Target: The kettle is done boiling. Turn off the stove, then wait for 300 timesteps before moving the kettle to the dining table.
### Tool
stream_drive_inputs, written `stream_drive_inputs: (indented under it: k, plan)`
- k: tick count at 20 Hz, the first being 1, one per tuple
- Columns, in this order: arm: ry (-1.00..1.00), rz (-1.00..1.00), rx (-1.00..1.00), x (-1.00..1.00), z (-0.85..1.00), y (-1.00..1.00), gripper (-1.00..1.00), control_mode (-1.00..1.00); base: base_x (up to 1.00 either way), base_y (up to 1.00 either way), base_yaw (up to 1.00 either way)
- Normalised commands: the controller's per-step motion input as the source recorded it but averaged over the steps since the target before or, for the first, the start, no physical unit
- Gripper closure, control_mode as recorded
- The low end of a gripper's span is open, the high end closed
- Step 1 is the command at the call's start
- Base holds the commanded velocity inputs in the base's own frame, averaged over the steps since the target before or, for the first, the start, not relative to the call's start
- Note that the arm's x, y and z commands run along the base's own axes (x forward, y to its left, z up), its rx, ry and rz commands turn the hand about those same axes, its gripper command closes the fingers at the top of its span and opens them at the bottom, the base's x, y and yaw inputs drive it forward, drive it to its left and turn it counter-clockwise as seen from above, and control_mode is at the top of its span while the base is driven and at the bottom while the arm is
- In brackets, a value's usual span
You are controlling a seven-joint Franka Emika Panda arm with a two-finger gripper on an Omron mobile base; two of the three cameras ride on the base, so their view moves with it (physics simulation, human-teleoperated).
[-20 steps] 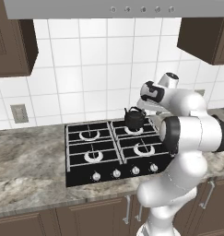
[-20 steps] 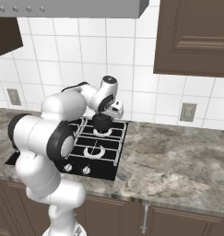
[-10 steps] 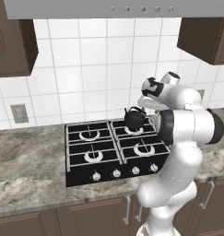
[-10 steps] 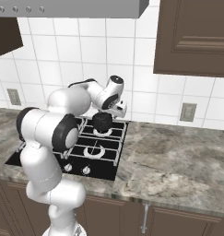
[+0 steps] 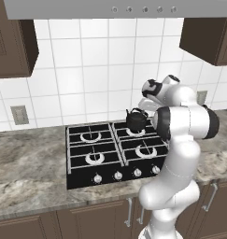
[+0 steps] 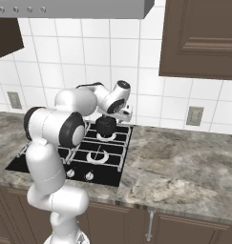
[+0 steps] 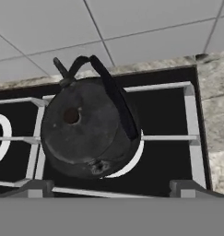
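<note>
White wall tiles and brown cabinets back a marble bench (image 5: 31,172) into which the stove (image 5: 116,151) is set, and the kettle (image 5: 136,120) sits on the stove's back burner on the side the arm stands, squarely over the silver ring as a pot left to boil would be. Its arched handle (image 7: 111,92) stands upright across the lid, offering a clear top grip, and the tool (image 6: 118,110) hangs just above and beside the kettle, seemingly lined up for that handle. Whether the tool is released or clenched I cannot tell; the knobs (image 5: 126,173) lie along the stove's front edge, well apart from the kettle.
</note>
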Motion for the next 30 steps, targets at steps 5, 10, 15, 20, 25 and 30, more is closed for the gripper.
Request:
stream_drive_inputs:
  k: [5,10,15,20,25,30]
  plan:
    - [-0.1,0.1,0.01,0.09,-0.06,0.0,-1.0,-1.0,0.0,0.0,0.0]
    - [-0.07,0.11,0.02,0.09,-0.04,0.0,-1.0,-1.0,0.0,0.0,0.0]
    - [0.0,0.09,0.03,0.13,-0.02,0.0,-1.0,-1.0,0.0,0.0,0.0]
    - [0.01,0.07,0.03,0.15,0.0,0.0,-1.0,-1.0,0.0,0.0,0.0]
    - [0.04,0.05,0.01,0.21,-0.04,0.0,-1.0,-1.0,0.0,0.0,0.0]
    - [0.06,0.05,0.01,0.25,-0.1,0.0,-1.0,-1.0,0.0,0.0,0.0]
